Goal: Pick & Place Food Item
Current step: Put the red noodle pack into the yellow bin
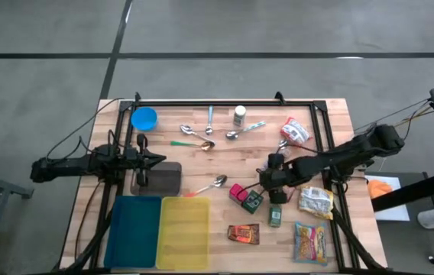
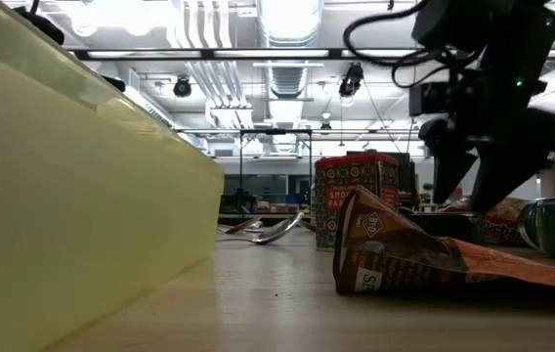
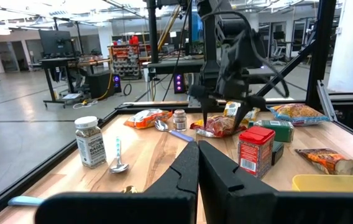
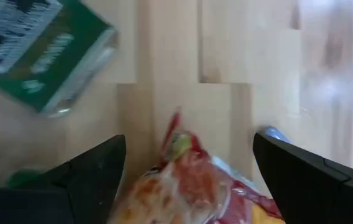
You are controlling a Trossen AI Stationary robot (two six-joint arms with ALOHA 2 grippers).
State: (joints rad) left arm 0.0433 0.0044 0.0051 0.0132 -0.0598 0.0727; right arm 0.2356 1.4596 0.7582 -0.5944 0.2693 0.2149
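A: State the right claw condition.

B: Fingers fully spread, holding nothing. In the right wrist view a red-and-orange snack packet lies on the table between the two fingers, not yet gripped.

A: Where does that packet lie relative to the claw?

B: Directly below and ahead of it. The packet's long axis appears to run along the claw's line of sight, so the fingers straddle its narrow width. A straight descent followed by closure is the likely requirement.

A: Surroundings?

B: A green box lies just beside the packet, on the far side from the claw. In the high view, the right claw hovers near a red tin, with the yellow tray farther off.

A: Left claw?

B: Left claw is shut and empty, parked well apart from the packet. The right arm is clearly nearer.
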